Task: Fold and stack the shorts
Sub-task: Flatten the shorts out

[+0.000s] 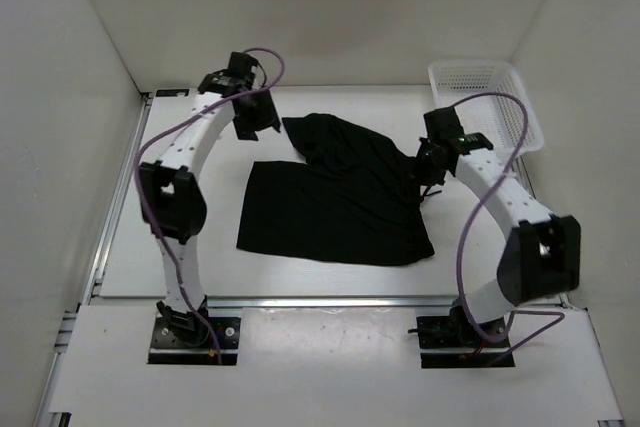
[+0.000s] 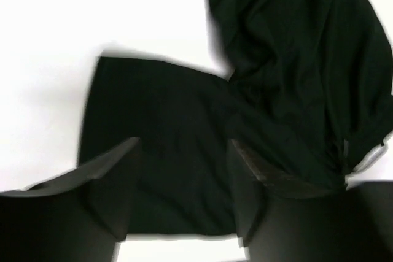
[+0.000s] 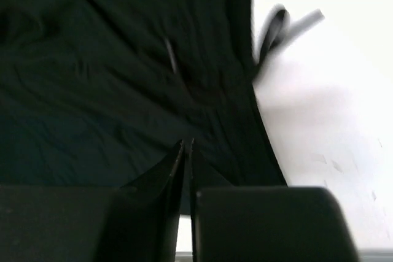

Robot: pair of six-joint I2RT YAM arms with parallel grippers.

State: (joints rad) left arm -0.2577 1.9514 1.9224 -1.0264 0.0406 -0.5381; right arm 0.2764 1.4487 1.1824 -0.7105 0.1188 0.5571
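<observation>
Soft black shorts [image 1: 330, 209] lie rumpled and creased — left tool [image 2: 184, 142] spread wide, right tool [image 3: 187, 143] pinched nearly closed.

On my feed this is a robotics lab cell, not a lived-in room. Plain white walls [image 1: 60, 147] box in a white tabletop [image 1: 330, 282] edged with aluminium extrusion rail [image 1: 330, 301]. The left arm [image 1: 190, 147] and right arm [image 1: 500, 187] are bolted to plates at the near edge, with exposed purple cable [image 1: 466, 237] looped along each. Props: black shorts [image 1: 340, 197] and a white plastic basket [image 1: 470, 67] in the far right corner.
</observation>
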